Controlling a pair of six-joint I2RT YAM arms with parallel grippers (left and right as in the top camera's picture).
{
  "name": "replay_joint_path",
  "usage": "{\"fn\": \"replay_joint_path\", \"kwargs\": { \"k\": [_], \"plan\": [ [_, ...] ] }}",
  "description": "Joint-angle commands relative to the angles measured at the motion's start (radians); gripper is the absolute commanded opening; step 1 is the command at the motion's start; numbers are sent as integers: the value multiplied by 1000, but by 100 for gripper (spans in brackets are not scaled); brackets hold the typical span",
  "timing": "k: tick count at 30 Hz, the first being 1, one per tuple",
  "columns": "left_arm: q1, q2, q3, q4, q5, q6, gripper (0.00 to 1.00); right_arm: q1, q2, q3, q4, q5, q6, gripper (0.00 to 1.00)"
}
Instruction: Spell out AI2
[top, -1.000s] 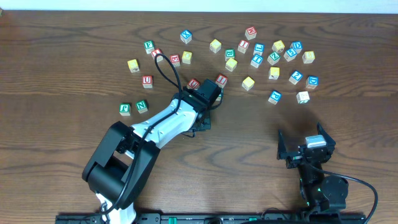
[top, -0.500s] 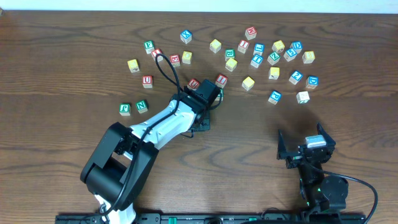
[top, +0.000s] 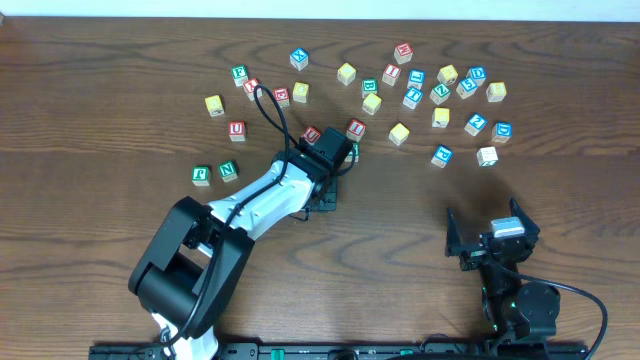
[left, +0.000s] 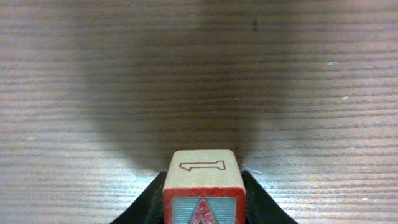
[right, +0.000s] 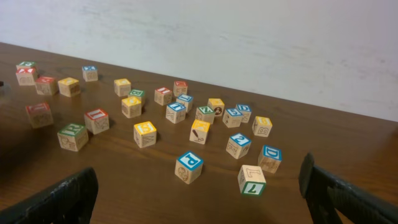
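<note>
Wrist view: red "A" cube (left: 202, 167) clamped in left gripper (left: 203, 194), one finger against each side, upright, over bare tabletop (left: 298, 74); whether it touches the wood, cannot tell. Overhead: right gripper (top: 489, 232) parked near front edge, fingers spread wide, holding nothing

The bench (left: 93, 74) was dark brown with streaky wood grain. At lower centre of the left wrist view, the A cube (left: 203, 167) was pale wood, red-edged, with a red letter on a grey panel, between the black left hand (left: 203, 177). Overhead, a yellow cube (top: 399, 133), a blue cube (top: 299, 58) and a green cube (top: 202, 175) showed.
</note>
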Motion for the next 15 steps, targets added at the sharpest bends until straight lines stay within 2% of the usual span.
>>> {"fn": "replay_joint_path", "kwargs": {
  "k": [1, 4, 15],
  "plan": [
    [7, 55, -48, -5, 39, 13, 41, -7, -6, -2, -4, 1, 18, 99],
    [7, 55, -48, -5, 39, 13, 50, -7, -6, -2, -4, 1, 18, 99],
    [7, 54, -47, -5, 39, 13, 54, -7, -6, -2, -4, 1, 18, 99]
  ]
}}
